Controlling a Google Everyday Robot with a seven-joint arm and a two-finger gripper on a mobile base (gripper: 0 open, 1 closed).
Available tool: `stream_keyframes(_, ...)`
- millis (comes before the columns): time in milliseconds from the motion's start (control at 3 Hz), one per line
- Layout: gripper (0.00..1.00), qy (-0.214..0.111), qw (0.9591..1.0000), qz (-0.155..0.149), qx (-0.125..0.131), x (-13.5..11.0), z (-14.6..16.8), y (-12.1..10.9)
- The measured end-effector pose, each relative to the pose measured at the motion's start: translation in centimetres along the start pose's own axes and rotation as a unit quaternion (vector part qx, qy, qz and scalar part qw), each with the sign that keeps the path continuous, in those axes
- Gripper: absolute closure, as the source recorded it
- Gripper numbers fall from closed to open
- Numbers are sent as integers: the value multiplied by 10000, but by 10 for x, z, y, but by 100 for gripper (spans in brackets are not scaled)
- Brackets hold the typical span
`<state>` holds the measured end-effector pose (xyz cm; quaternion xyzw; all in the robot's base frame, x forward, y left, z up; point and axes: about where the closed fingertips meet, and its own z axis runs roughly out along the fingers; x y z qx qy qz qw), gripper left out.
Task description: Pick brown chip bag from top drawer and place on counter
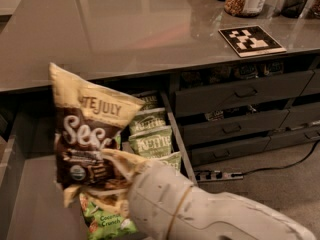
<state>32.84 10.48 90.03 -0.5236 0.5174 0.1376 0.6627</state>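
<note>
- Brown chip bag (87, 134) is up in the air, upright with a slight tilt, over the open top drawer (30, 199), left of centre in the view. Not on the counter (125, 24) yet.
- Gripper (117, 166) sits at the bag's lower right, with the arm coming in from the bottom right. Fingers are pinched onto the lower part of the bag. One pale finger (112, 158) lies across the front; the other is hidden behind.
- Handling, as a judgement: light, air-filled, crinkly foil, soft walls, slick surface. Chips inside are fragile, so a hard squeeze would crush them.
- The hold is low and off-centre, so the top may flop or swing. A grip on the flat sealed edge or mid-body would probably be steadier.
- The set-down needs a gentle release, since the bag could tip over or slide on the glossy counter.
- Pale green bags (150, 141) stand in the drawer just right of the held bag. Another green bag (107, 219) lies under it.
</note>
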Motion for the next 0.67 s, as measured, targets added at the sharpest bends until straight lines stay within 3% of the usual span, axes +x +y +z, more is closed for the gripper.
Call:
stream_keyframes(333,100,31,9997,145,189,35,-27,-22)
stream_keyframes(667,100,52,9995,158,257,43,-33,-29)
